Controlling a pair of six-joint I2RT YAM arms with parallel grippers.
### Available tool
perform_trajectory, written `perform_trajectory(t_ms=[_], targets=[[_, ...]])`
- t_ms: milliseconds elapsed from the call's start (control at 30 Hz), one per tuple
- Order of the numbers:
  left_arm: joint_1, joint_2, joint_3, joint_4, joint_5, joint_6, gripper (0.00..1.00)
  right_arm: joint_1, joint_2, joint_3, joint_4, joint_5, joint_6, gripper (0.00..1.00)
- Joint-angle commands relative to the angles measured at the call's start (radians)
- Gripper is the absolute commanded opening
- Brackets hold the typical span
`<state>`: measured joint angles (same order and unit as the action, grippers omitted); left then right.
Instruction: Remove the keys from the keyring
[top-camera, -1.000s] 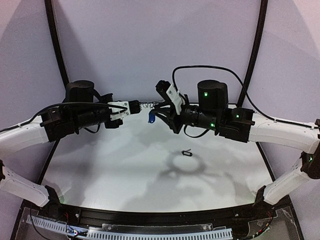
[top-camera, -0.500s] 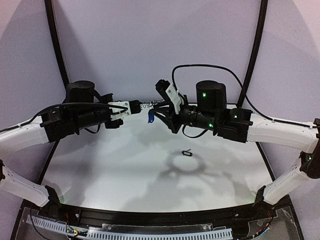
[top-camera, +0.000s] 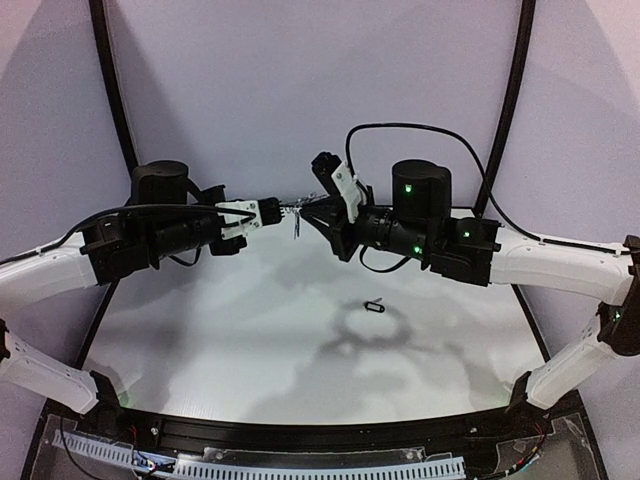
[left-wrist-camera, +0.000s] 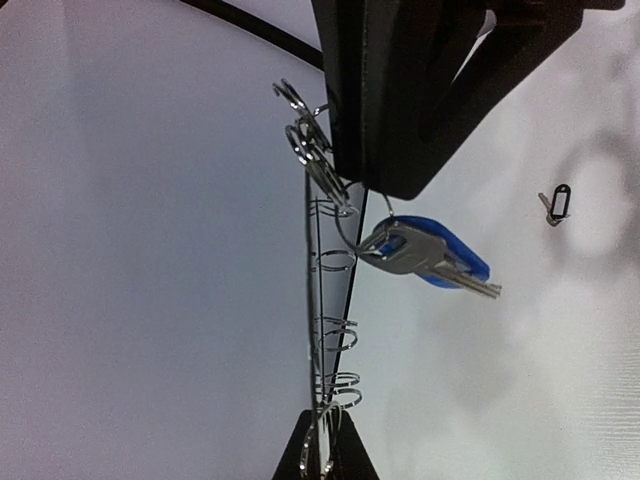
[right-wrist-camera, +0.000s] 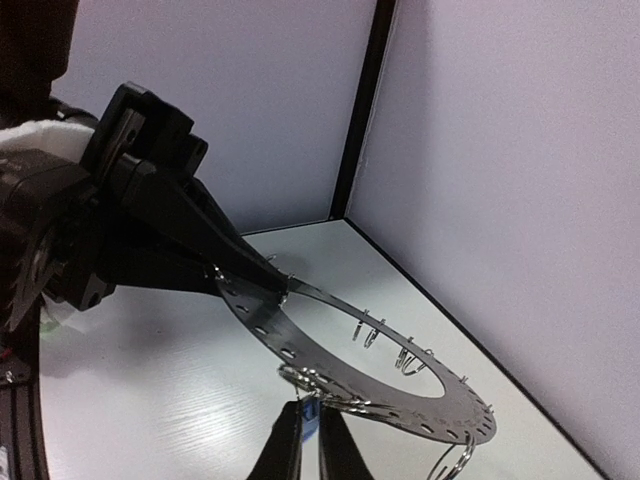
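The keyring (right-wrist-camera: 268, 322), a flat dark-grey disc fringed with wire loops, hangs in the air between the arms. My left gripper (left-wrist-camera: 326, 452) is shut on its rim, and in that view the ring (left-wrist-camera: 332, 300) shows edge-on. The blue key (left-wrist-camera: 432, 256) hangs from a loop near the far rim. My right gripper (right-wrist-camera: 308, 440) is at the ring's edge, just above the blue key (right-wrist-camera: 308, 416). In the top view both grippers, left (top-camera: 276, 212) and right (top-camera: 306, 216), meet above the table's back. The black-headed key (top-camera: 374, 305) lies loose on the table.
White table (top-camera: 220, 340) with purple walls behind and at both sides. Black frame posts (top-camera: 112, 90) rise at the back corners. The right arm's cable (top-camera: 430, 132) loops above its wrist.
My right gripper has moved slightly left toward the ring and narrowed its jaws above the blue key. The key sits higher and is less exposed. The left arm has held still.
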<state>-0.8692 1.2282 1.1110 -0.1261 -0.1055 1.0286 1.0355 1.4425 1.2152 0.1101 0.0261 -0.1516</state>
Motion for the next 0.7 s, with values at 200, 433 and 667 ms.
perform_trajectory(t_ms=[200, 433, 667], targets=[[-0.014, -0.005, 0.034, 0.044, -0.023, -0.002, 0.01, 0.009, 0.022, 0.019, 0.017, 0.010, 0.012, 0.10], [-0.020, -0.002, 0.039, 0.043, -0.028, -0.003, 0.01, 0.010, 0.028, 0.006, 0.041, 0.009, 0.024, 0.15], [-0.024, -0.001, 0.039, 0.040, -0.035, -0.001, 0.01, 0.008, 0.017, -0.010, 0.080, 0.000, 0.027, 0.14]])
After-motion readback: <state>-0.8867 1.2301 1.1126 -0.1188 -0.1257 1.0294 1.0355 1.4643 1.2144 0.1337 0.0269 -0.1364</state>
